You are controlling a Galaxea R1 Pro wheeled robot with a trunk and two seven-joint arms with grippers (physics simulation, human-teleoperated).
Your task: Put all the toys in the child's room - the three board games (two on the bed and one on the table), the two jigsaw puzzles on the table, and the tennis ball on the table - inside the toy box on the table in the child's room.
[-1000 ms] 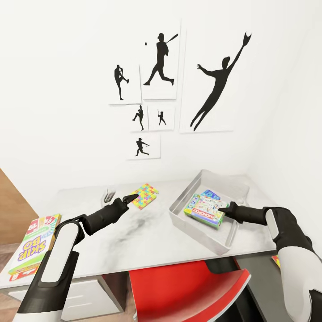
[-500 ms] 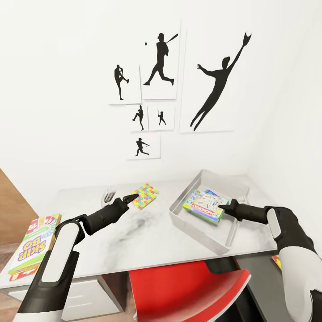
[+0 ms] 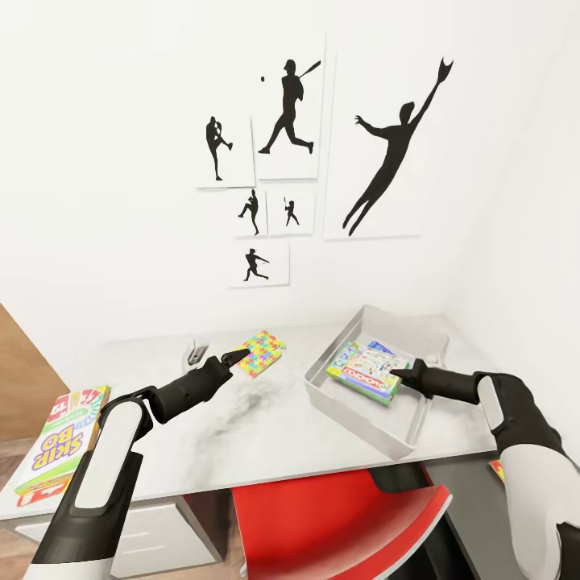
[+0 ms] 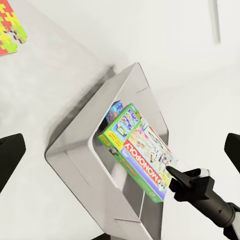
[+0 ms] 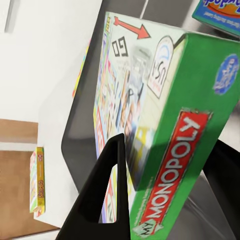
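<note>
Head view: the right gripper (image 3: 400,372), jaws clamped on the Monopoly box (image 3: 366,372), has slid it further left inside the toy box (image 3: 354,411), atop the blue game (image 4: 114,111). Left gripper (image 3: 238,354) hangs spread over the jigsaw puzzle (image 3: 259,353); Skip-Bo (image 3: 60,435) waits.

A child's bedroom: baseball silhouette prints (image 3: 322,153) above a desk (image 3: 266,419) strewn with boxed games (image 3: 58,439)

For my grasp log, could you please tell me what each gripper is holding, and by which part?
The right gripper clamps the green-and-white Monopoly box by its near edge, over the light grey toy box. The left gripper is open, holding nothing.
</note>
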